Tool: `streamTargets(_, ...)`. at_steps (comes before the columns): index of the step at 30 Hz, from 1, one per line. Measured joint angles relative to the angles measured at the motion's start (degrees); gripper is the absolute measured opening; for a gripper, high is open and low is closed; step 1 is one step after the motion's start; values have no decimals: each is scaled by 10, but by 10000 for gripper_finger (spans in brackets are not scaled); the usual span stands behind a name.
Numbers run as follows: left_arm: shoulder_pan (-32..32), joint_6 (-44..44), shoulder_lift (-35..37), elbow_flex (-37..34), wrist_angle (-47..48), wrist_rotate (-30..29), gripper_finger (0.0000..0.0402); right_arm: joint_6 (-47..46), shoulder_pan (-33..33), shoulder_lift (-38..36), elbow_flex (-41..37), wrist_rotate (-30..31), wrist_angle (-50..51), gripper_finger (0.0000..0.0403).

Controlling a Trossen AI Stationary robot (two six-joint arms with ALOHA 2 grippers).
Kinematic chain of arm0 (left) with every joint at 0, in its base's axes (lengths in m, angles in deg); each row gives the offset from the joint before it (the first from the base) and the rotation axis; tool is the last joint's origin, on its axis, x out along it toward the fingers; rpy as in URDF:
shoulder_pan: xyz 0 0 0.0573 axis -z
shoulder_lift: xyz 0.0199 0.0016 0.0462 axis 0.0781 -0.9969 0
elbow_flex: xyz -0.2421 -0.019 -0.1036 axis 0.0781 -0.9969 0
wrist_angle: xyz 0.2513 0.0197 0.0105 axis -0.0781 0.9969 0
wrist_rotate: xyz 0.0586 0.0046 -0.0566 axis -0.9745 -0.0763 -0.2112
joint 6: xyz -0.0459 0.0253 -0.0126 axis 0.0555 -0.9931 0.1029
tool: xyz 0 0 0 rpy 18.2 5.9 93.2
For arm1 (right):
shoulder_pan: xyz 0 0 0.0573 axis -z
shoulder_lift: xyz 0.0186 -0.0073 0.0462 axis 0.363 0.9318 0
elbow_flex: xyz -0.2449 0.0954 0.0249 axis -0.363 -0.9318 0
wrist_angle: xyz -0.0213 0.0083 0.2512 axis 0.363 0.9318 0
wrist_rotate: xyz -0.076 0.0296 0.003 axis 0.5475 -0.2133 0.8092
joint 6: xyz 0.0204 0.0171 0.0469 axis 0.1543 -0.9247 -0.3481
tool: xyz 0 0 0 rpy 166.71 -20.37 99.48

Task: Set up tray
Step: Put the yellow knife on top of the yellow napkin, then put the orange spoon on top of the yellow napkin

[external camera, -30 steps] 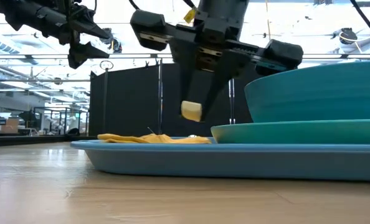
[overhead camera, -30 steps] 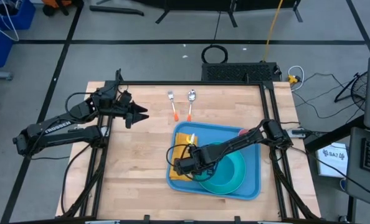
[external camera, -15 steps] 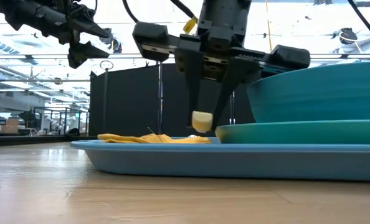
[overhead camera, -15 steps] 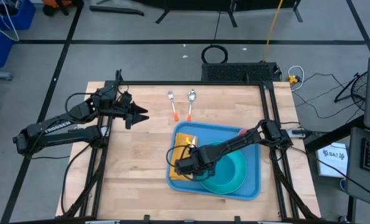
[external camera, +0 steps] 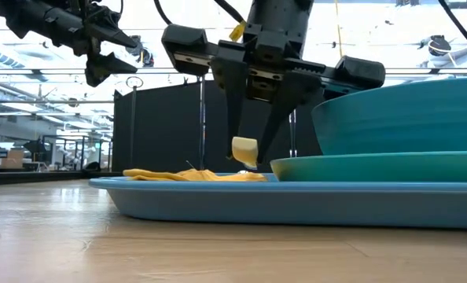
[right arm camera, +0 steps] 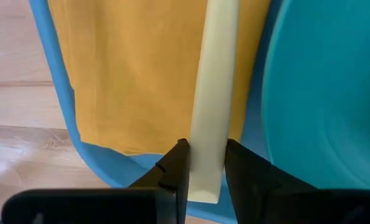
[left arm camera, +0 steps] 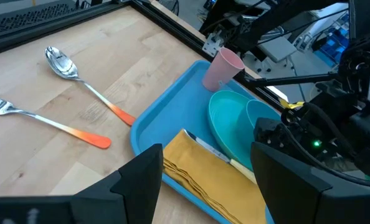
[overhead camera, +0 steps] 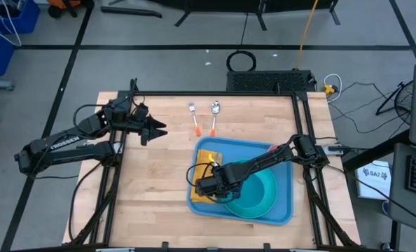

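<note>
The wooden bench (overhead camera: 159,168) carries the blue tray (overhead camera: 283,210) in its near right part, close to the right edge. On the tray lies a teal plate (overhead camera: 264,203) with a teal bowl (external camera: 398,118) on it, toward the near right corner of the tray. A yellow napkin (overhead camera: 206,155) lies flat along the left side of the tray. A pink cup (left arm camera: 222,68) stands at the far right corner of the tray.

The right jaws (external camera: 248,161) are over the left part of the tray, between napkin and plate, pointing down. They are nearly closed and grip a pale cream handle (right arm camera: 210,118), which hangs a little above the napkin.

The left jaws (overhead camera: 157,129) hover above the far left part of the bench, well apart from the tray. They are partly open and hold nothing.

A fork (overhead camera: 193,119) and a spoon (overhead camera: 214,116), both with orange handles, lie side by side near the far edge of the bench, just beyond the tray.
</note>
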Motion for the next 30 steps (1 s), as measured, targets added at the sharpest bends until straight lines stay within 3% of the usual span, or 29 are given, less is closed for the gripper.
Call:
streamTargets(9,0,0,0,0,0,0,246,9,0,0,0,1,-16,89)
streamTargets(21,0,-3,0,0,0,0,246,0,1,0,0,3,-21,157)
streamTargets(30,0,-3,0,0,0,1,246,9,4,-7,0,78,-114,153)
